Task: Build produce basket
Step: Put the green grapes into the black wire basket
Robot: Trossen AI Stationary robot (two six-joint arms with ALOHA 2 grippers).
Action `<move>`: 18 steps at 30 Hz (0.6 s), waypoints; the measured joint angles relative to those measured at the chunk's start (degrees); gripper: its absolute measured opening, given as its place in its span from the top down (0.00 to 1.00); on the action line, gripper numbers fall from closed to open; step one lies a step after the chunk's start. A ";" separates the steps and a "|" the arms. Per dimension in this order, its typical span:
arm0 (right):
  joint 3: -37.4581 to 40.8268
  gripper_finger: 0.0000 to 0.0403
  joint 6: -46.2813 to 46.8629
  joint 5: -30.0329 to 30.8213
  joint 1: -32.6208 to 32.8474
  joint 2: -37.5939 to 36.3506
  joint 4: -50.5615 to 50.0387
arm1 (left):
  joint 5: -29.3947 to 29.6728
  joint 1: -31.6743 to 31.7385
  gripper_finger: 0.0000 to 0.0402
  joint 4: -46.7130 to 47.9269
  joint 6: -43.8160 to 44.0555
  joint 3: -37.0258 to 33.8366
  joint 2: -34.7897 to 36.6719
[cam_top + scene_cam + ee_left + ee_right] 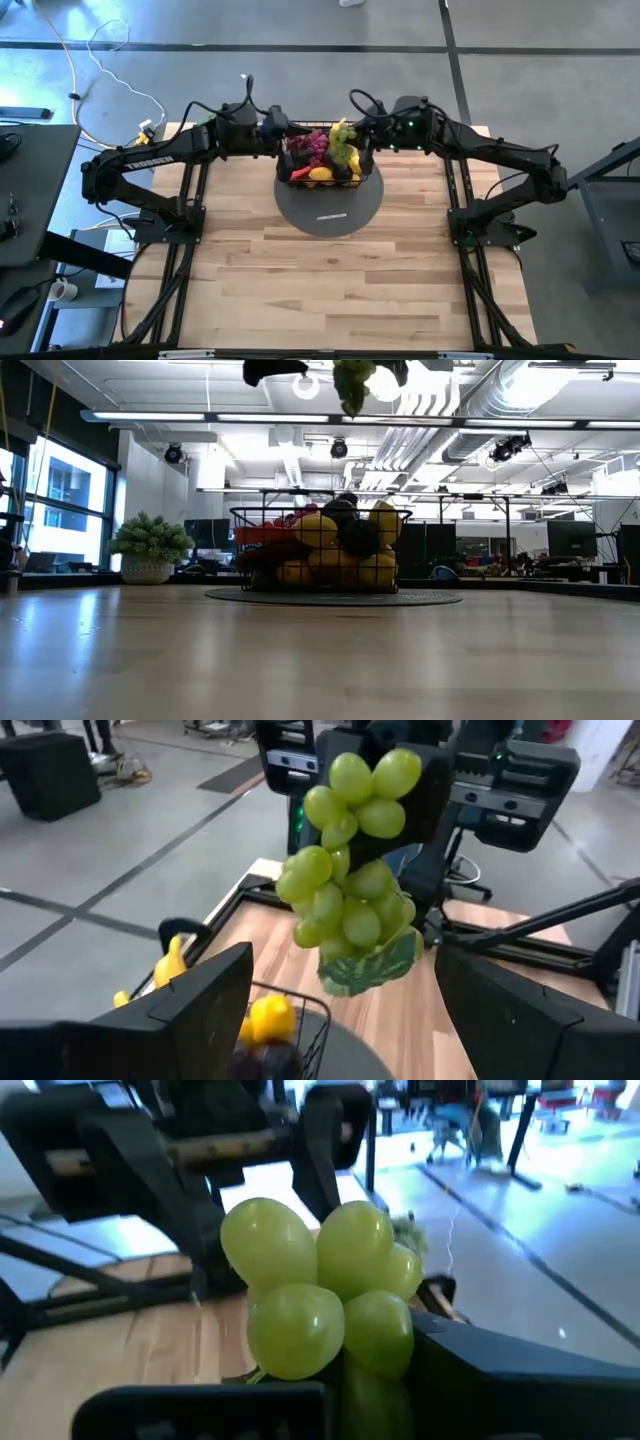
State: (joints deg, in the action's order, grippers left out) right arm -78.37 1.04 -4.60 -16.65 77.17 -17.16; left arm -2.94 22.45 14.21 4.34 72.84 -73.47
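Setting: a pale wooden plank desk [330, 290] seen from above, with two dark robot arms reaching in from the left and right of the frame and meeting at upper centre.
Basket: a small black wire-mesh rectangular basket [296, 163] sits at upper centre of the high view on a flat grey round disc [330, 212]; in the low view it stands at centre frame on that disc.
Contents: the basket holds yellow bananas [340, 568], a yellow lemon [320, 173], dark red-purple grapes [314, 146] and a dark plum [358, 538], piled above the rim.
Right gripper: the right gripper [385, 765] is clenched on the top of a bunch of pale green plastic grapes [352, 885], which hangs in the air above the basket's right half, clear of the pile.
Left gripper: the left gripper [281, 138] is released, fingers spread wide, high above the basket's left part and facing the hanging bunch.
Background: a leafy pale-green plant in a white pot [149, 547] stands at left in the low view.
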 joint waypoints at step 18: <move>0.00 0.97 -6.44 -4.11 4.12 1.78 11.43 | -6.42 -0.08 0.25 -5.90 3.97 0.00 -0.06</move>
State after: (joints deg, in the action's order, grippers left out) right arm -78.37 -5.40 -8.71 -12.53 78.95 -5.73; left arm -9.36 22.37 8.31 8.31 72.84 -73.53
